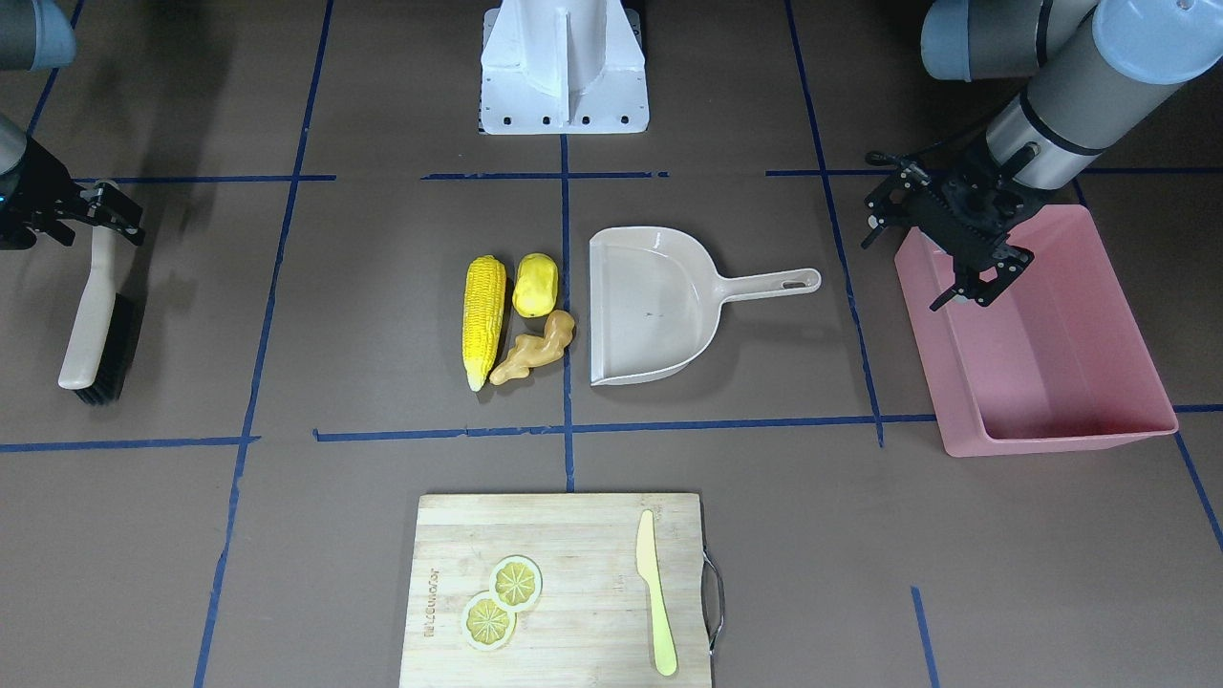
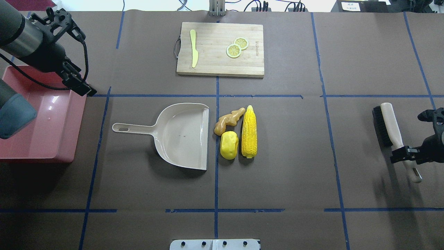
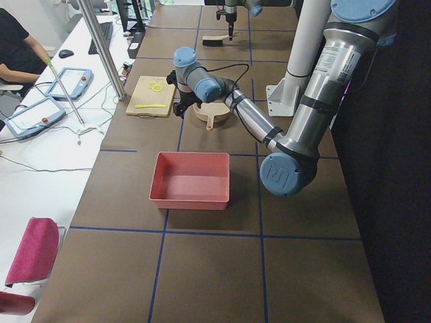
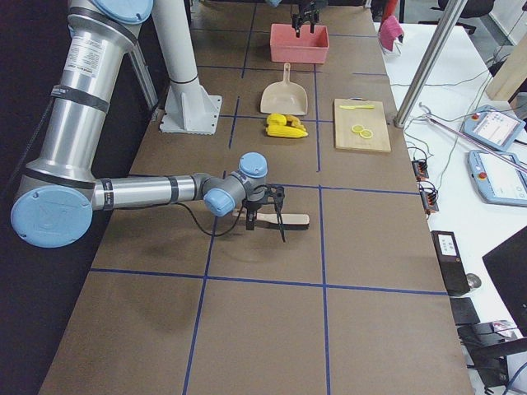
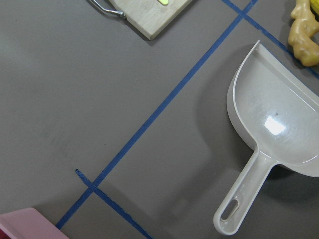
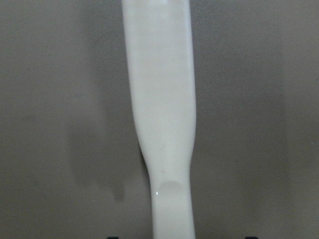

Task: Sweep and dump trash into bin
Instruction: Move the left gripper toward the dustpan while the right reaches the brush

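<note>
Closest to the overhead camera sits the white bolted base plate (image 2: 215, 244), on the robot's side of the beige plastic dustpan (image 2: 180, 139), which serves as the landmark. Far to the dustpan's left stands the large pink rectangular plastic bin (image 2: 34, 159), with none of the trash showing in it. The left gripper (image 1: 979, 282) hangs in the air between the bin and the dustpan's handle, its jaws apart and holding nothing. The dustpan lies flat, handle pointing toward the bin and open mouth facing right. Beyond the dustpan is a wooden cutting board (image 2: 215, 66) carrying lemon slices and a yellow-green knife, none of it part of the job. Just off the dustpan's mouth, to its right, lies the trash: a knobbly tan ginger root (image 2: 229, 121), a short yellow oval lump (image 2: 229, 145) close against it, and a long yellow corn cob (image 2: 249, 132) alongside both. All three rest on the table and none is in the pan. Well to the dustpan's right a white-handled brush with black bristles (image 2: 392, 132) lies flat, and the right gripper (image 1: 98, 205) straddles its handle with the jaws spread, clear of it on both sides in the wrist view. By my reading the task has barely begun: gripping the brush, steadying the pan, sweeping and tipping into the bin all remain.
</note>
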You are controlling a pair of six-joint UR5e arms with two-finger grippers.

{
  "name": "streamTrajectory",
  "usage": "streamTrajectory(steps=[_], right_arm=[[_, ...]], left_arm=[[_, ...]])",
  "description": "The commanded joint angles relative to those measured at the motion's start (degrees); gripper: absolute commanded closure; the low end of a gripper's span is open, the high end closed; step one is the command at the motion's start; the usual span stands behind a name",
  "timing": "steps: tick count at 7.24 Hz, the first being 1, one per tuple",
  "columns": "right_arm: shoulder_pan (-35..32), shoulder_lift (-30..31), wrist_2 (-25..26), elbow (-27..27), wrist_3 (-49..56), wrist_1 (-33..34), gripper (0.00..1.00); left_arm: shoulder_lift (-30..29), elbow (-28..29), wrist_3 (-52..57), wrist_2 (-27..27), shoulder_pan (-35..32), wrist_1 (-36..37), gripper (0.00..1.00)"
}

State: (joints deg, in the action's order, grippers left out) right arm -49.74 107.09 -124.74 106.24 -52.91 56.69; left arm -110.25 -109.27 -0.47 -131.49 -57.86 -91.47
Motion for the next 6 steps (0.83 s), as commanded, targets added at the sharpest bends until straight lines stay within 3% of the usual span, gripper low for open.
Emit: streamTrajectory(steps=[1,4,6], right_arm=[[0.1,-0.3,-0.1,-0.2,0.0,0.1,0.17],[0.2,-0.5,-0.2,-0.7,0.1,0.1,0.22],[0.1,-0.7,-0.3,-0.6,0.1,0.3,0.53]], left_arm=[[0.0,0.6,0.0,0.0,-0.1,-0.4,0.0],[-0.1,0.6,0.1,0.1,0.0,-0.4,0.0],[-0.1,0.6,0.1,1.1,0.0,-0.5,0.0]])
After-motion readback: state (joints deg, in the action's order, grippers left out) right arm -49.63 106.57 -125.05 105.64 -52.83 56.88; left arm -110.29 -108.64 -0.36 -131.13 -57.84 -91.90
